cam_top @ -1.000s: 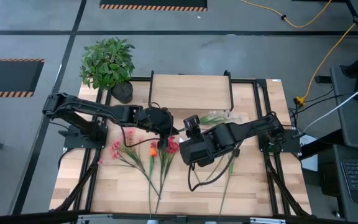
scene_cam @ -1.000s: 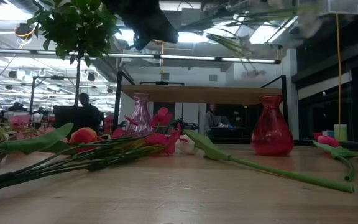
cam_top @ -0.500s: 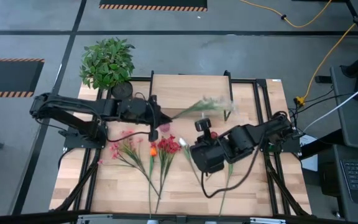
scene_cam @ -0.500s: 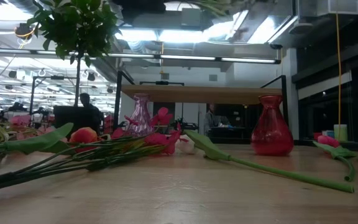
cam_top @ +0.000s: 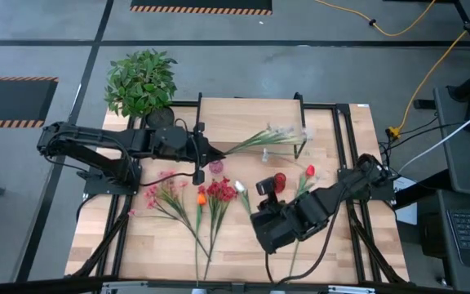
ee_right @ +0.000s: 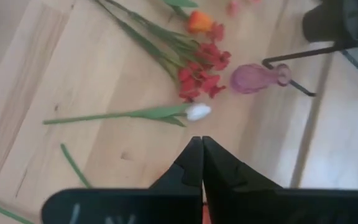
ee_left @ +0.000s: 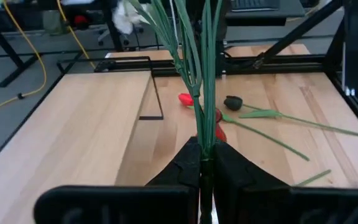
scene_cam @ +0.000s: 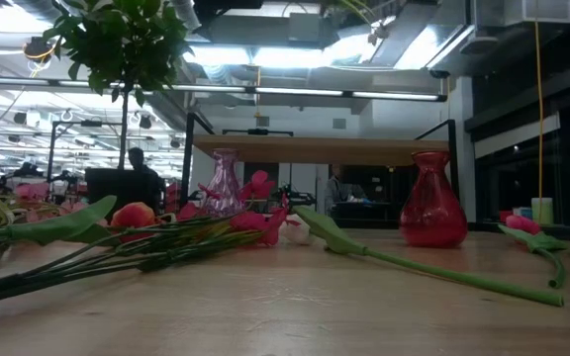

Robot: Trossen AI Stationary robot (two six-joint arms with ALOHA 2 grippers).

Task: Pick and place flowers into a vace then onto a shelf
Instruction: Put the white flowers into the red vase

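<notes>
My left gripper (cam_top: 212,152) is shut on a white-bloomed flower (cam_top: 268,136), which reaches out over the front of the shelf (cam_top: 251,114). A pink vase (cam_top: 216,167) stands just below this gripper, and a red vase (cam_top: 280,181) stands farther right. More flowers (cam_top: 198,200) lie flat on the table, among them a white bud (ee_right: 197,112) and a red flower (cam_top: 308,171). My right gripper (ee_right: 201,142) hangs shut and empty above the table, pointing down at the white bud. My left gripper pinches the flower's green stems near their lower end (ee_left: 204,152) between its two fingers. The fingers lie level, coming from the table's left, and the stems run on straight ahead of them. The flower is lifted clear, its white bloom (ee_left: 126,15) farthest from the gripper.
A bushy potted plant (cam_top: 141,82) stands at the far left corner. The shelf's black legs (cam_top: 302,147) stand behind the vases. Bare wood lies near the front edge (cam_top: 137,253). People and desks show in the room beyond (scene_cam: 137,168).
My left gripper has gone toward the table's far edge with the white-bloomed flower, which now points right over the shelf's front. My right arm has drawn back from the left gripper toward the near edge.
</notes>
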